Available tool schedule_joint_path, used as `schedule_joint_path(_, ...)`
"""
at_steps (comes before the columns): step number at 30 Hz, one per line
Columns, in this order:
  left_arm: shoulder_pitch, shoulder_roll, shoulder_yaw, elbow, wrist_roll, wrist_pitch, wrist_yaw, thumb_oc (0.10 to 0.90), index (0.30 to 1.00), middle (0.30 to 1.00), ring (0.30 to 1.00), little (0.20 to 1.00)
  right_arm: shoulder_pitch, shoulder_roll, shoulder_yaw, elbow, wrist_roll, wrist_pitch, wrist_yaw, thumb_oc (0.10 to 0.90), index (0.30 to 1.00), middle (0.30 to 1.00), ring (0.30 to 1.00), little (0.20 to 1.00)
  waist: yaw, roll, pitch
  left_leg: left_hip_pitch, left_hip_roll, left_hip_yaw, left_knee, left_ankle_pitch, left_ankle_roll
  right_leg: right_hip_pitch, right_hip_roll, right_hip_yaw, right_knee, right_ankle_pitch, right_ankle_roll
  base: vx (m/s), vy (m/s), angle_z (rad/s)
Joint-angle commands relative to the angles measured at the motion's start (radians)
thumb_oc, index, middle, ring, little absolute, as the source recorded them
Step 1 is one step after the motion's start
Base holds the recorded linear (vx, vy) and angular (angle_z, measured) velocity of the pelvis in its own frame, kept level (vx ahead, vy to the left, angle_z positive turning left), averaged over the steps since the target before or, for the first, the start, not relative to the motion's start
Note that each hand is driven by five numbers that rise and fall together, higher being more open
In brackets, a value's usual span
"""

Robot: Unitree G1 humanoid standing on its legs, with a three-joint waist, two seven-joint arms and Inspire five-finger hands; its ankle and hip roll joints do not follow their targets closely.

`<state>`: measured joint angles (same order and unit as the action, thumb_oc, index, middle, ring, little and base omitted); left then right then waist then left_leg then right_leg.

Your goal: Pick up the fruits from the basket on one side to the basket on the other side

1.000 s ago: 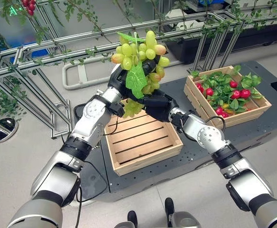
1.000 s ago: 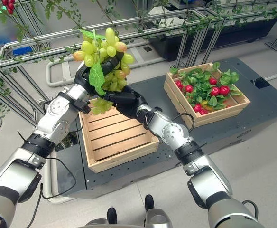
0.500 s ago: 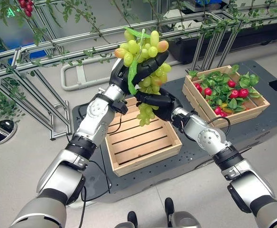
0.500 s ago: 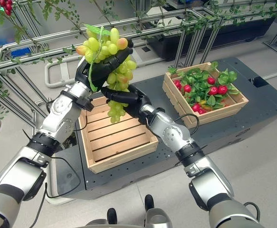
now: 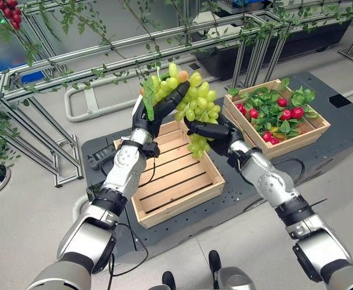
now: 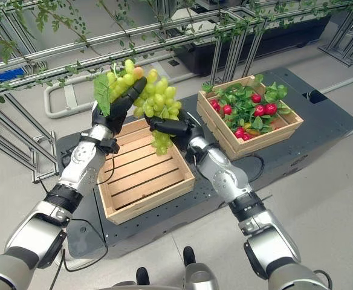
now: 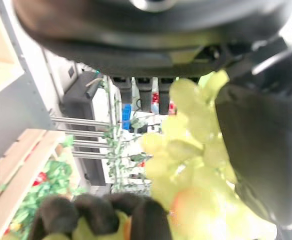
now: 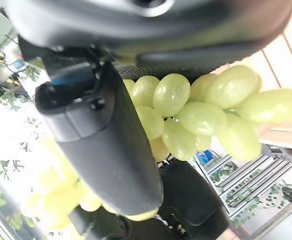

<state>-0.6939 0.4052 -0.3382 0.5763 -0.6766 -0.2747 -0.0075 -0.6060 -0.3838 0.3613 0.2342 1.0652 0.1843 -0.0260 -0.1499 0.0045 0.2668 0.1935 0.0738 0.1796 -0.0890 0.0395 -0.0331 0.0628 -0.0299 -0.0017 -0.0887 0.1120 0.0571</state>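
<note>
Grapes (image 5: 188, 99), a big green bunch with a leaf on its left side, hang in the air above the far edge of the empty slatted basket (image 5: 170, 178), between both hands. The left hand (image 5: 158, 109) has its fingers spread open against the upper part of the bunch. The right hand (image 5: 216, 130) cups the lower part from the right, thumb and fingers closed against the berries. To the right on the dark table (image 5: 285, 175) stands the other basket (image 5: 276, 118), which holds red fruits among green leaves. The bunch looks light but loose and floppy: the lower berries dangle free and would likely swing or pull off if squeezed. Holding near the top by the stem, with support under the bulk, seems safest.
</note>
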Motion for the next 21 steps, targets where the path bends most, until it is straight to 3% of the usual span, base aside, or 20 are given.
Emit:
schedule_joint_path(1,0.038,0.037,0.121,0.086,-0.005,-0.129,0.049,0.8,0.9,0.9,0.9,0.9,-0.008,0.014,-0.167,-0.069,0.008,-0.222,0.041,0.4,0.3,0.3,0.3,0.3,0.002,-0.011,-0.218,0.015,0.049,0.005,0.017,-0.096,-0.039,0.06,-0.075,-0.009,0.006,-0.08,0.05,0.02,0.011,-0.07)
schedule_joint_path(13,0.136,-0.004,0.109,0.053,0.01,-0.135,-0.077,0.8,0.9,0.9,0.9,0.9,0.03,-0.028,-0.235,-0.105,0.0,-0.261,0.022,0.4,0.3,0.3,0.3,0.3,-0.009,-0.013,-0.218,0.025,0.055,0.021,0.018,-0.101,-0.038,0.056,-0.067,0.006,0.009,-0.074,0.05,0.01,0.002,-0.04)
schedule_joint_path(17,0.157,-0.017,0.081,0.027,-0.021,-0.127,-0.165,0.8,0.9,0.9,0.9,0.9,0.04,-0.037,-0.256,-0.119,-0.011,-0.263,0.022,0.4,0.3,0.3,0.3,0.3,-0.013,-0.012,-0.216,0.027,0.056,0.026,0.019,-0.102,-0.037,0.055,-0.066,0.01,0.01,-0.072,0.049,0.0,0.0,0.0)
schedule_joint_path(21,0.185,-0.03,0.073,0.006,-0.064,-0.141,-0.179,0.8,0.9,0.9,0.9,0.9,0.052,-0.043,-0.267,-0.125,-0.019,-0.281,0.032,0.4,0.3,0.3,0.3,0.3,-0.017,-0.012,-0.218,0.029,0.056,0.031,0.017,-0.101,-0.037,0.052,-0.065,0.017,0.009,-0.067,0.05,0.0,0.0,0.0)
